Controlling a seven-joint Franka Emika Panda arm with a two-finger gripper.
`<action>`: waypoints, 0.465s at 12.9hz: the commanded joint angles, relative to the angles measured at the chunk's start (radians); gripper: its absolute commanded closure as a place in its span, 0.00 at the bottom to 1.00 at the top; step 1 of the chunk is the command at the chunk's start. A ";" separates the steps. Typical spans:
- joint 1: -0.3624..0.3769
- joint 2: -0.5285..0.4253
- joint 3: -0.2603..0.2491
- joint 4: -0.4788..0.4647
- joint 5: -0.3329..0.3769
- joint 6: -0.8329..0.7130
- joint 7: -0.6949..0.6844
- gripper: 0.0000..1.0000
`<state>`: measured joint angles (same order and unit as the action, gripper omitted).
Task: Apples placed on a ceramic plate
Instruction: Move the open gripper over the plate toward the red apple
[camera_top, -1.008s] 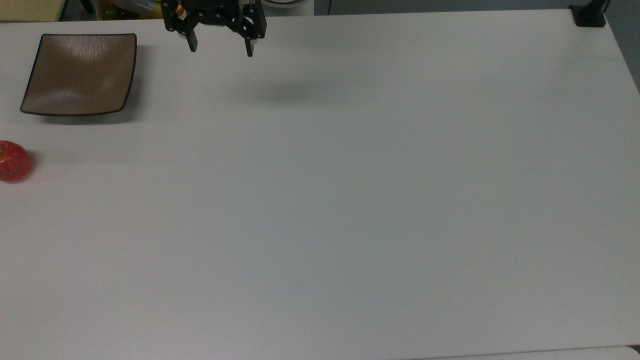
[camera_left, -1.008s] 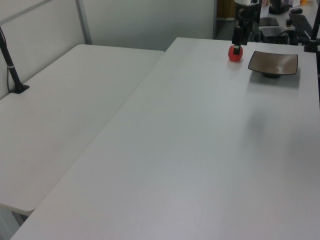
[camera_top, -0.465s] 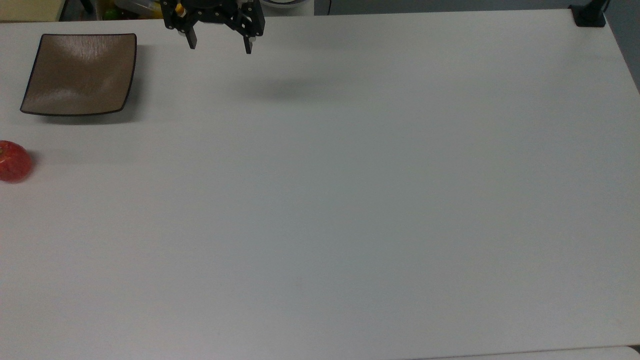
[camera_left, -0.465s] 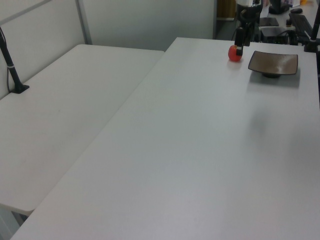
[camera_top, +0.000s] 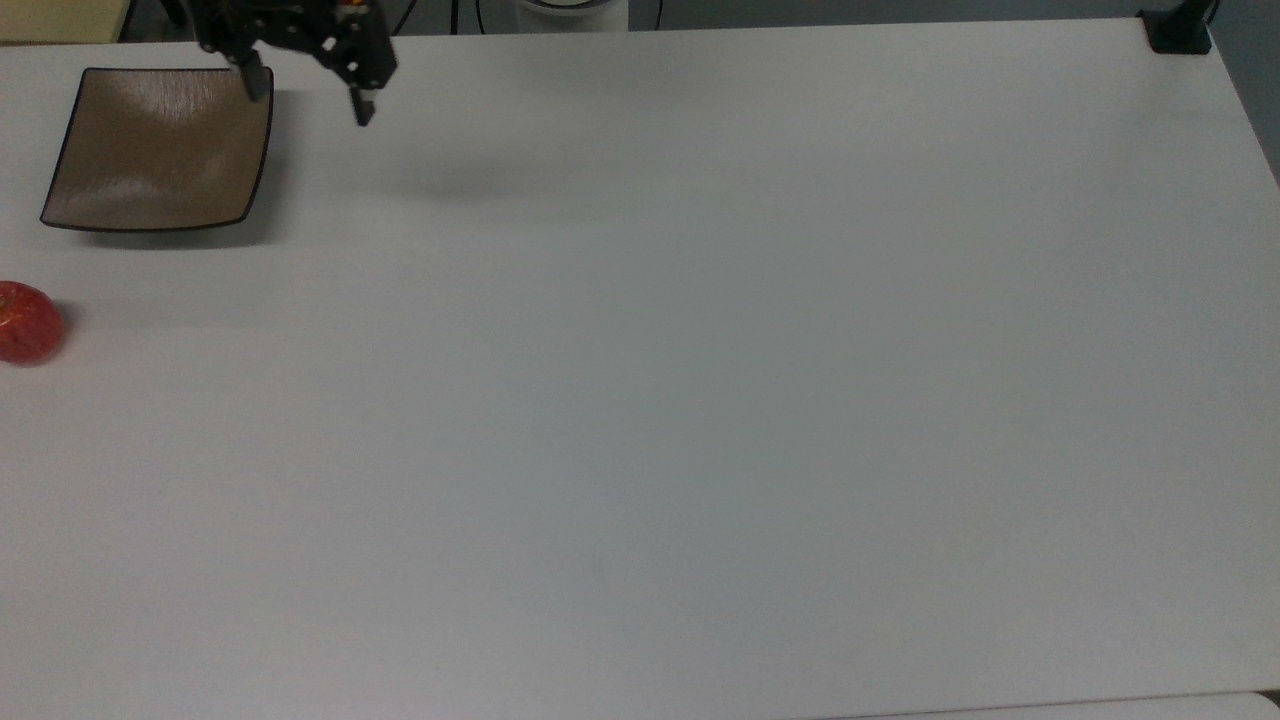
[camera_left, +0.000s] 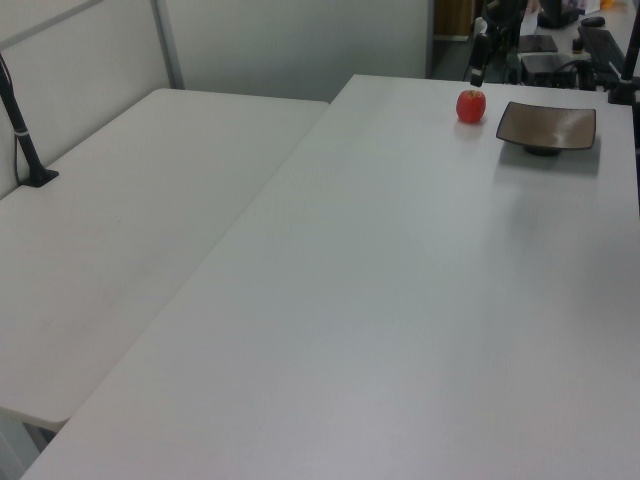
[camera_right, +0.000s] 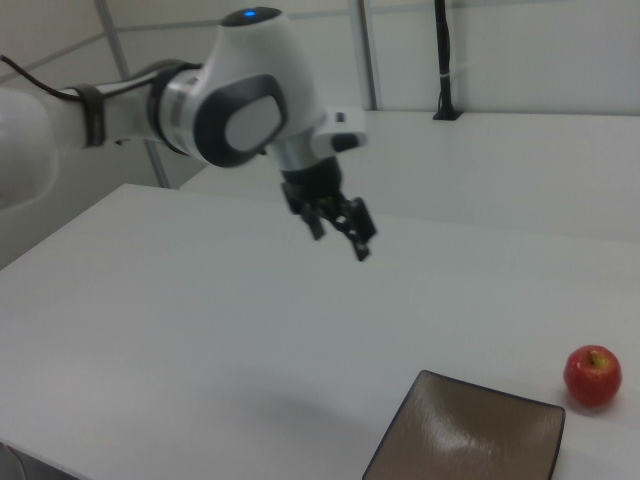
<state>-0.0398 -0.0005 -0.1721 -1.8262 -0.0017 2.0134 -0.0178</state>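
Claw empty, fingers spread, hovering high by plate. Apple loose on desk near the top view's left edge; careless contact could roll it off.

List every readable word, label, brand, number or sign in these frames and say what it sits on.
None: no readable text, number or logo appears in any view.
The red apple, the square brown plate, the white table and the arm's white housing carry no visible markings.
The clutter behind the table's far edge is too small to show any lettering.
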 joint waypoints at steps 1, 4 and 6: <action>-0.073 0.078 -0.069 -0.013 0.003 0.192 -0.007 0.00; -0.132 0.163 -0.072 -0.005 0.006 0.367 0.086 0.00; -0.172 0.236 -0.072 0.021 0.006 0.489 0.151 0.00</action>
<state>-0.1807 0.1631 -0.2445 -1.8347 0.0007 2.3875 0.0518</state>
